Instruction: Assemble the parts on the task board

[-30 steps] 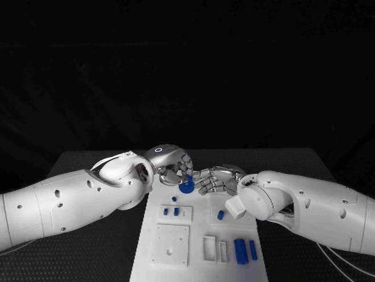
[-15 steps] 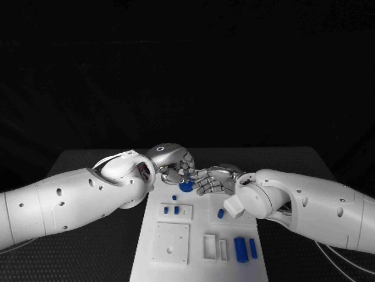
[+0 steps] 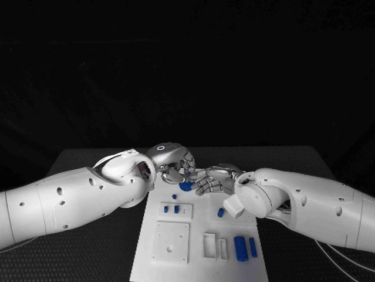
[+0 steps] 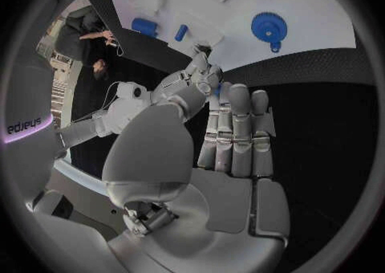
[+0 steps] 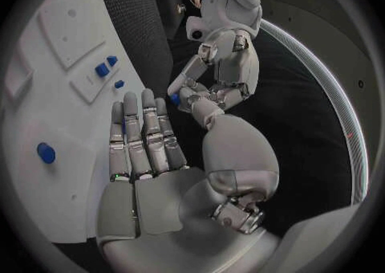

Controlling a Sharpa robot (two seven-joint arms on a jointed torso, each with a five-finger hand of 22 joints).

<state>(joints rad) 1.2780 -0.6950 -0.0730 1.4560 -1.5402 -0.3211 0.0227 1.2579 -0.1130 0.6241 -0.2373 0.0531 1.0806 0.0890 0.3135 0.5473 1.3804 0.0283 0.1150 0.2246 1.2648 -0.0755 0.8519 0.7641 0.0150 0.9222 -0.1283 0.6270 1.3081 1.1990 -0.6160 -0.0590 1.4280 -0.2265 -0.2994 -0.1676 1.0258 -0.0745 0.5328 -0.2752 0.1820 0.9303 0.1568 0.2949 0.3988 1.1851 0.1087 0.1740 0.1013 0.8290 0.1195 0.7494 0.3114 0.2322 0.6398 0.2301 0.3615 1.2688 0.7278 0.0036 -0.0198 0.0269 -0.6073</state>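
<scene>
Above the far end of the task board (image 3: 196,258), I see my left hand (image 3: 172,161) pinching a blue part (image 3: 186,187), and my right hand reaching toward it, half open. Other blue parts (image 3: 240,249) sit in the board's recesses.

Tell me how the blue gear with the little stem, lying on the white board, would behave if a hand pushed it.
The blue gear looks like rigid moulded plastic, so probably stiff and light. It lies flat on the task board, so a push would likely slide it rather than roll it. Its toothed rim should give fingers some grip; its small stem could catch and swing it round.
</scene>
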